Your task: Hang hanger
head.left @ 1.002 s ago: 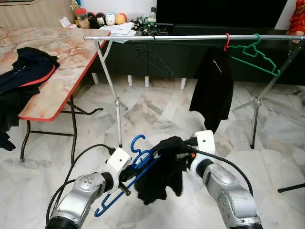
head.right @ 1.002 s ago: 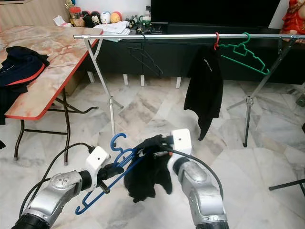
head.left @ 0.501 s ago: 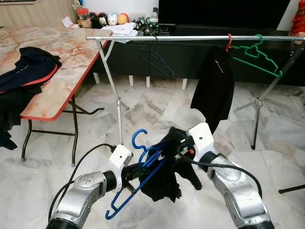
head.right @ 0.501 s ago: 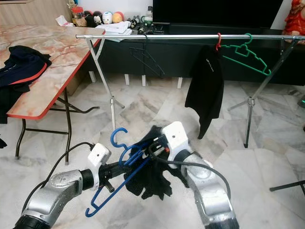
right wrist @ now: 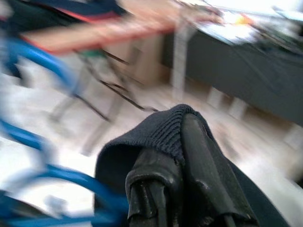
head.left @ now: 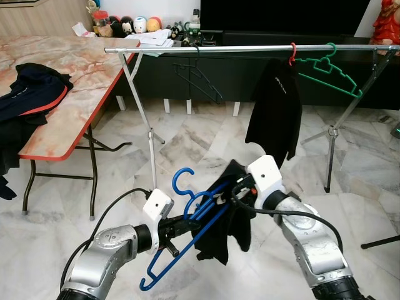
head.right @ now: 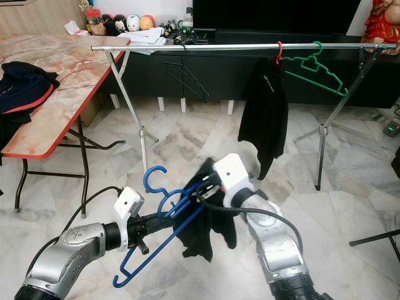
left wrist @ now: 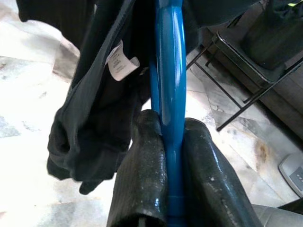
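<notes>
Foreground, lower centre of the frame: the left gripper (head.left: 177, 226) has its jaws clamped on the bar of the blue hanger (head.left: 187, 226), whose hook points up. The right gripper (head.left: 240, 185) pinches the ribbed edge of the black garment (head.left: 226, 220) draped over that hanger; its jaws are closed on the cloth. Since the earlier frame the right gripper has risen and the garment now hangs longer and straighter. The left wrist view shows a white label (left wrist: 121, 63) sewn inside the garment, its print too small to read. The right wrist view is blurred. Middle distance: a silver clothes rail (head.left: 250, 48) carries a black wire hanger (head.left: 199, 80), a black shirt (head.left: 275, 112) on a red hook, with faint unreadable chest lettering, and a green hanger (head.left: 328, 74). Upper left: a marble-patterned worktop (head.left: 69, 94) bears dark clothing (head.left: 28, 94). Far back: small figurines (head.left: 128, 24).
</notes>
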Tool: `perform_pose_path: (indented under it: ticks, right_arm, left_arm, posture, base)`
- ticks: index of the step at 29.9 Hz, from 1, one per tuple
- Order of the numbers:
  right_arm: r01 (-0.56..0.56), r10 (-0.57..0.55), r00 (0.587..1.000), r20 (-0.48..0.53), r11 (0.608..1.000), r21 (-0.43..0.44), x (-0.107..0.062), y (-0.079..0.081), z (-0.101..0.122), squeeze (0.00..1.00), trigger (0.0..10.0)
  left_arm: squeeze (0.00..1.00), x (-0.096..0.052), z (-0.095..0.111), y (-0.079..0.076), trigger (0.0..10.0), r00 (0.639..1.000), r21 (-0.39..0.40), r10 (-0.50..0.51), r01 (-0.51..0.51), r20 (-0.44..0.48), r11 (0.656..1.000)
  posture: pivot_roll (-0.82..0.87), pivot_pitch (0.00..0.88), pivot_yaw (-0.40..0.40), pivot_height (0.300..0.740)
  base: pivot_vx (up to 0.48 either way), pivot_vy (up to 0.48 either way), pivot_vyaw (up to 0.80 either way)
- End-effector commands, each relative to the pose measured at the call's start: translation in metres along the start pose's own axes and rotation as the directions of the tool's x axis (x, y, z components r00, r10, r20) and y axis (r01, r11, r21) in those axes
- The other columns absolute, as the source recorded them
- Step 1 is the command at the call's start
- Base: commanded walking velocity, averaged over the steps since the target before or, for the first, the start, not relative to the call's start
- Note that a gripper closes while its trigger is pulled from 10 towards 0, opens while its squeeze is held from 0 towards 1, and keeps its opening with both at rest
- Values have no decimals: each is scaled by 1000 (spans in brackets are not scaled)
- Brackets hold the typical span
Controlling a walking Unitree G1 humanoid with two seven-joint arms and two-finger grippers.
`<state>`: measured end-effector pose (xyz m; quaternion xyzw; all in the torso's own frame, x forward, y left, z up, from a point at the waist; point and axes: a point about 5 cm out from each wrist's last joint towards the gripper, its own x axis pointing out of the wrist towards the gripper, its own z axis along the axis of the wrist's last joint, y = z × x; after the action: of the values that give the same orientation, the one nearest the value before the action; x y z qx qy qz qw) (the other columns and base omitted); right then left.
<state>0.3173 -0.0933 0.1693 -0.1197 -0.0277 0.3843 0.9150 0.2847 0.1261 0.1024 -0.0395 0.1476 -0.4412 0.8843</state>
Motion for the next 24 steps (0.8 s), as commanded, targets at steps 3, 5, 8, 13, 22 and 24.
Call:
perform_pose_path:
  ticks: [3,5,8,13,22,24]
  right_arm:
    - [-119,123,990,69,991,-63,-1,13,12,0,10000]
    - [-110,113,993,44,992,-65,-3,11,6,0,10000]
    - [-152,154,988,28,987,-60,-10,11,1,0,10000]
    - [-114,111,993,-40,989,-93,-16,1,-8,0,10000]
    - [71,-180,941,-287,933,-353,-22,-36,-44,0,10000]
    - [58,-149,961,-234,932,-359,-18,-32,-35,0,10000]
  left_arm:
    - [0,-1,0,-8,10000,998,2,-56,56,-2,998]
    - [0,-2,-1,-8,10000,998,3,-58,58,-5,998]
    - [0,-2,-3,-8,10000,998,5,-55,55,-16,998]
    - [0,-1,-5,-6,10000,999,20,-38,39,-35,999]
    - [0,-1,-5,7,10000,997,47,71,-70,-32,996]
    - [0,-2,-6,4,10000,998,41,48,-46,-34,998]
  posture:
    - [65,141,21,740]
    - [63,143,20,740]
    - [61,145,21,740]
    - [56,145,21,740]
    - [59,142,22,740]
    - [60,141,23,740]
  base:
    - [0,0,0]
    - [0,0,0]
    - [0,0,0]
    - [0,0,0]
    - [0,0,0]
    - [0,0,0]
